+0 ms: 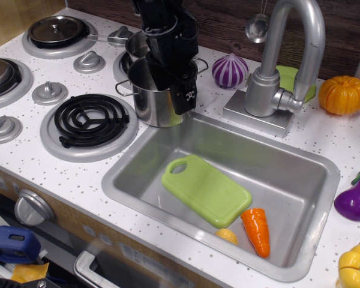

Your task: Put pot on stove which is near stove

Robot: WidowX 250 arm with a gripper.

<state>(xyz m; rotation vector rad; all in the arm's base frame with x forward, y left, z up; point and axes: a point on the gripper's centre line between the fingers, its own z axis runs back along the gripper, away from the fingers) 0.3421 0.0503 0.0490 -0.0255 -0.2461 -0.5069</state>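
The tall shiny steel pot (149, 103) stands upright on the white counter, between the stove and the sink. The stove (89, 119), a black spiral coil in a silver-grey ring, lies just left of the pot and has nothing on it. My black gripper (175, 84) reaches down from above over the pot's right rim. One finger (185, 96) hangs outside the pot's right wall and the other goes down inside the pot. The jaws look apart, astride the rim.
A smaller saucepan (135, 44) sits right behind the pot. The sink (125, 180) holds a green cutting board (205, 190) and a carrot (256, 231). The faucet (275, 84), a purple onion (230, 71) and a pumpkin (343, 94) stand to the right. Grey knobs (50, 92) lie left of the stove.
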